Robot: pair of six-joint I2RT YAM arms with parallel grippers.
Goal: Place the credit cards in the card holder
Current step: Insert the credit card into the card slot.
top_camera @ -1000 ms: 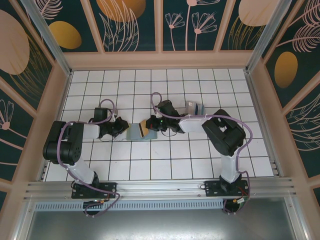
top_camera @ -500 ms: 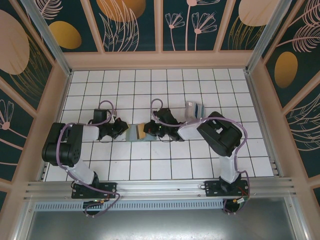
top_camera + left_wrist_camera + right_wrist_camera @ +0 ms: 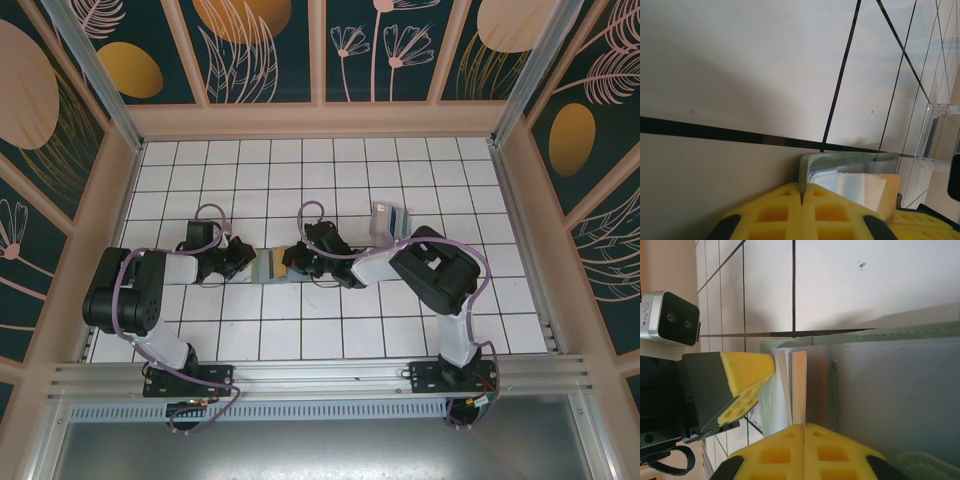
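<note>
Yellow pads (image 3: 815, 197) pinch the sage-green card holder (image 3: 268, 266) from both sides.
The left gripper (image 3: 245, 262) is clamped on the holder's near edge. The right gripper (image 3: 291, 262), pads pressed together, grips a thin orange credit card seen edge-on. From above, the two grippers hide both ends of the holder. Well beyond the right gripper, teal credit cards (image 3: 397, 218) stand in a clear tray (image 3: 380, 212), which is cut off in the left wrist view.
</note>
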